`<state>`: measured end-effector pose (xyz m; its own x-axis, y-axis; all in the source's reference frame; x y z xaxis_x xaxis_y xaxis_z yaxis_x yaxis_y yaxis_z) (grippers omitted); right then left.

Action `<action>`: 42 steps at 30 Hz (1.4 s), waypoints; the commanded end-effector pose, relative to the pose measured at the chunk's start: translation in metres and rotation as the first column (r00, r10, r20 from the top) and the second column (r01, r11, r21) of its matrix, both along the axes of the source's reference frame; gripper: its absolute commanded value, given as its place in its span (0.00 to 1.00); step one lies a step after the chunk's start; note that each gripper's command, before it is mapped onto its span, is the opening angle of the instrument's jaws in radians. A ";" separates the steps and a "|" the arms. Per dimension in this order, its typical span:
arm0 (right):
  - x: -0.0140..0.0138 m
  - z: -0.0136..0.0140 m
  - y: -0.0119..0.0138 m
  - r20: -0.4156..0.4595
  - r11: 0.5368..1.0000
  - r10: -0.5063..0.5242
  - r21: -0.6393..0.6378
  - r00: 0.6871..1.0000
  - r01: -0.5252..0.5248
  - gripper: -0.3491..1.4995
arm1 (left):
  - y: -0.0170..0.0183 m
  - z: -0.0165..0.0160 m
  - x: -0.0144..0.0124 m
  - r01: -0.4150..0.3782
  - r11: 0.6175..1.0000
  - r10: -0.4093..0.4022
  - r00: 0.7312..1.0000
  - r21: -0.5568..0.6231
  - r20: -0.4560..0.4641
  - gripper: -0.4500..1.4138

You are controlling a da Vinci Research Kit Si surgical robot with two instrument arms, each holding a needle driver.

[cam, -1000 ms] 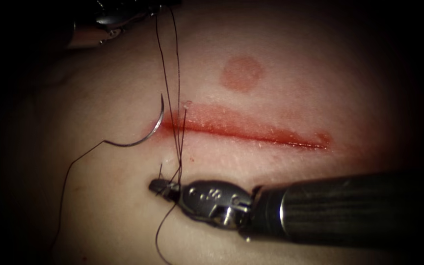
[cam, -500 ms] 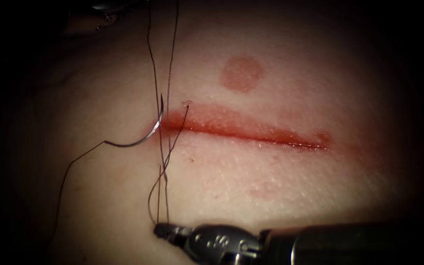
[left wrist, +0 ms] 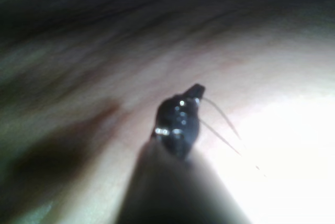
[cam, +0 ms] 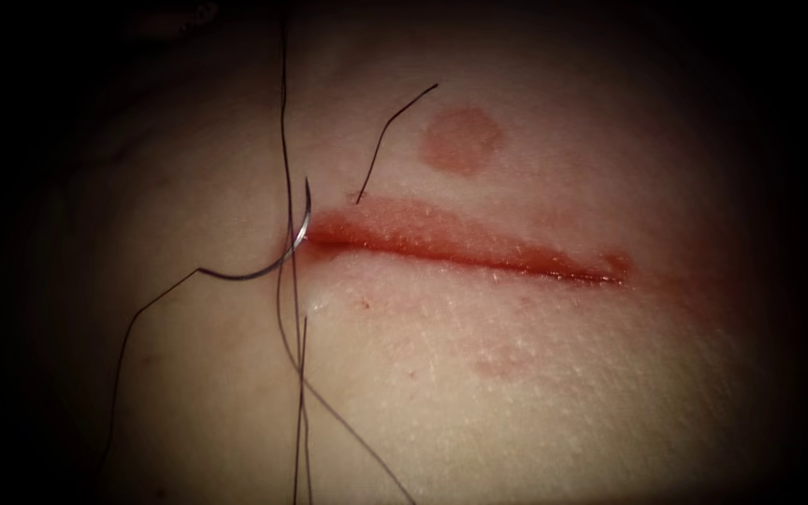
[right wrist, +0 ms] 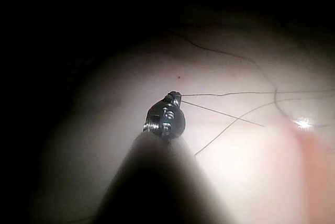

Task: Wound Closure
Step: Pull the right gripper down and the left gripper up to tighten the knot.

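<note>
holding thread (cam: pixel 284 112), both pincers (left wrist: pixel 197 91) (right wrist: pixel 174 96) clamped, withdrawn since earlier; needle (cam: pixel 278 254) lying free.

I drew the right gripper (right wrist: pixel 174 97) down and away from the cut until it left the endoscope view, its jaws closed on the thread (cam: pixel 284 140). The left gripper (left wrist: pixel 198 91), also clamped on thread, went out past the upper edge. The strands pulled straight, and the short free end (cam: pixel 395 131) flicked up to the right of them.
</note>
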<state>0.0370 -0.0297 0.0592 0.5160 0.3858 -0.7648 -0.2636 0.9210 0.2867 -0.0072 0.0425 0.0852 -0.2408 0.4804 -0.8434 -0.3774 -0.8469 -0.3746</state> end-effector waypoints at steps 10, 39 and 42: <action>0.0003 -0.0030 -0.0030 -0.027 0.999 -0.040 0.008 0.999 0.040 0.00 | 0.0010 0.0003 -0.0003 0.022 1.000 -0.022 1.000 -0.002 0.002 0.05; -0.0115 -0.0072 0.0021 -0.238 0.992 0.122 0.051 0.964 -0.113 0.99 | -0.0266 -0.0108 0.0112 -0.072 0.975 0.035 0.984 0.210 0.174 0.46; -0.0136 -0.0078 0.0025 -0.236 0.994 0.100 0.072 0.967 -0.085 0.99 | -0.0302 -0.0119 0.0131 -0.096 0.973 0.053 0.979 0.209 0.198 0.53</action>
<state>0.0232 -0.0264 0.0509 0.2857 0.4586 -0.8414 -0.2553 0.8828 0.3944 0.0067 0.0117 0.0723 -0.1266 0.6397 -0.7581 -0.2159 -0.7637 -0.6084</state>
